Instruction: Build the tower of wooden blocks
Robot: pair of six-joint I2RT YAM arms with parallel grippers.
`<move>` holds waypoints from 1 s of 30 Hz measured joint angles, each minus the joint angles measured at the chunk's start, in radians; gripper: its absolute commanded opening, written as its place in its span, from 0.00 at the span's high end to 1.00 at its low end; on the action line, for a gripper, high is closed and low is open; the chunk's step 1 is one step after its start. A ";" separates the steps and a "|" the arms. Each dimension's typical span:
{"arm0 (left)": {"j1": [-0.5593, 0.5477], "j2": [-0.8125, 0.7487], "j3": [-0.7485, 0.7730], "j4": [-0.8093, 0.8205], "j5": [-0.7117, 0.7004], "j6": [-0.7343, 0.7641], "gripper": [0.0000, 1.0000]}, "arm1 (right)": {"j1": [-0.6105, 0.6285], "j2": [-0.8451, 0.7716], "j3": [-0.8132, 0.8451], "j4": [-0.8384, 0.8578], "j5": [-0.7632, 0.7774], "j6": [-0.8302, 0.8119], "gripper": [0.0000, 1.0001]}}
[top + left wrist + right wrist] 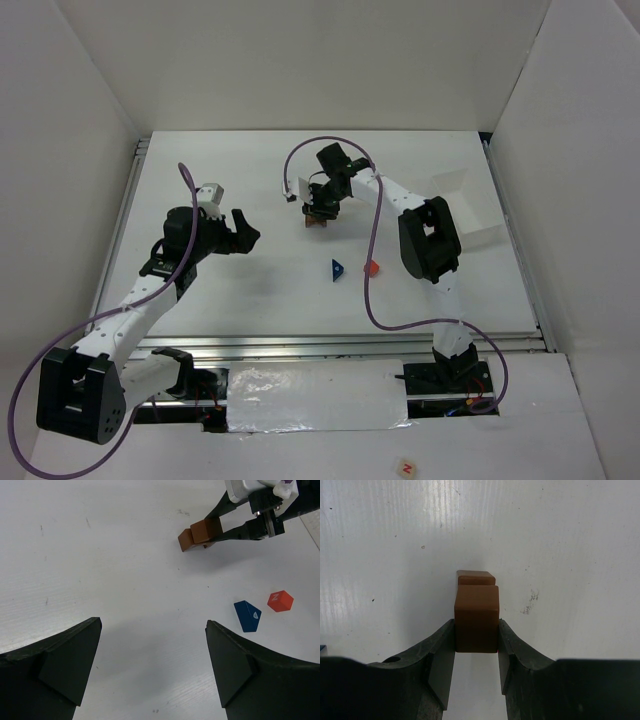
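My right gripper (pixel 476 626) is shut on a brown block (pixel 476 615) and holds it at the table's far middle (pixel 320 212). A second brown block (pixel 476 577) lies just beyond it and partly behind it; I cannot tell if they touch. Both show in the left wrist view, the held block (pixel 206 529) and the other block (pixel 185 540) side by side. A blue wedge (pixel 338 268) and a red cube (pixel 371 266) lie apart nearer the arms; they also show in the left wrist view, the wedge (pixel 247 615) and the cube (pixel 280 601). My left gripper (pixel 247 232) is open and empty over bare table (pixel 153 625).
A white tray (pixel 470 205) stands at the back right, beside the right arm. White walls close in the table on the left, right and far sides. Purple cables loop over both arms.
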State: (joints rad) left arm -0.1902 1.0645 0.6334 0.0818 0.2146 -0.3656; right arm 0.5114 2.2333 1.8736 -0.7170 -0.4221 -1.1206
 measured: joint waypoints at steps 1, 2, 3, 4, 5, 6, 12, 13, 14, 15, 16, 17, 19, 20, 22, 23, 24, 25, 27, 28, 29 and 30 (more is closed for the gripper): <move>0.000 0.000 0.000 0.000 0.000 0.000 0.01 | 0.000 0.000 0.000 0.000 0.000 0.000 0.84; 0.000 0.000 0.000 0.000 0.000 0.000 0.01 | 0.000 0.000 0.000 0.000 0.000 0.000 0.84; 0.000 0.000 0.000 0.000 0.000 0.000 0.01 | 0.000 0.000 0.000 0.000 0.000 0.000 0.84; 0.000 0.000 0.000 0.000 0.000 0.000 0.01 | 0.000 0.000 0.000 0.000 0.000 0.000 0.84; 0.000 0.000 0.000 0.000 0.000 0.000 0.01 | 0.000 0.000 0.000 0.000 0.000 0.000 0.84; 0.000 0.001 0.000 0.000 0.000 0.000 0.01 | 0.000 0.000 0.000 0.000 0.000 0.000 0.84; 0.000 0.007 0.000 0.000 0.003 0.000 0.01 | 0.000 0.000 0.000 0.004 0.000 0.000 0.83; 0.000 0.007 0.000 0.000 0.004 0.000 0.01 | 0.000 0.000 0.000 0.007 0.000 0.000 0.83; 0.000 0.007 0.000 0.001 0.004 0.000 0.01 | 0.000 0.001 0.000 0.008 0.000 0.000 0.83; 0.000 0.007 0.000 0.002 0.005 0.000 0.01 | 0.000 0.001 0.000 0.009 0.000 0.000 0.83; 0.000 0.007 0.000 0.001 0.005 0.000 0.01 | 0.001 0.001 -0.001 0.011 0.000 0.000 0.83; 0.000 0.008 0.000 0.001 0.005 0.000 0.01 | 0.001 0.001 -0.001 0.013 0.000 0.000 0.83; 0.000 0.008 0.000 0.001 0.008 0.000 0.01 | 0.002 0.002 -0.001 0.017 0.001 0.000 0.83; 0.000 0.010 0.000 0.001 0.008 0.000 0.01 | 0.002 0.002 -0.001 0.018 0.000 0.000 0.83; 0.000 0.014 0.000 0.001 0.008 0.000 0.01 | 0.002 0.003 -0.001 0.019 0.001 0.000 0.83; 0.000 0.016 0.000 0.001 0.008 0.000 0.01 | 0.002 0.003 -0.001 0.019 0.001 0.000 0.83; 0.000 0.016 0.000 0.001 0.008 0.000 0.01 | 0.002 0.004 -0.001 0.019 0.001 0.000 0.83; 0.000 0.016 0.000 0.001 0.008 0.000 0.01 | 0.002 0.004 -0.001 0.019 0.002 0.000 0.82; 0.000 0.016 0.000 0.001 0.008 0.000 0.01 | 0.003 0.005 -0.002 0.019 0.005 0.000 0.83; 0.000 0.016 0.000 0.001 0.008 0.000 0.01 | 0.003 0.005 -0.002 0.019 0.007 0.000 0.83; 0.000 0.016 0.000 0.001 0.008 0.000 0.01 | 0.003 0.005 -0.002 0.020 0.008 0.000 0.83; 0.000 0.016 0.000 0.001 0.008 0.000 0.01 | 0.003 0.005 -0.002 0.021 0.008 0.000 0.82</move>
State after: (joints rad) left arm -0.1902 1.0805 0.6334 0.0830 0.2226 -0.3653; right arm 0.5144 2.2387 1.8713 -0.6960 -0.4137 -1.1206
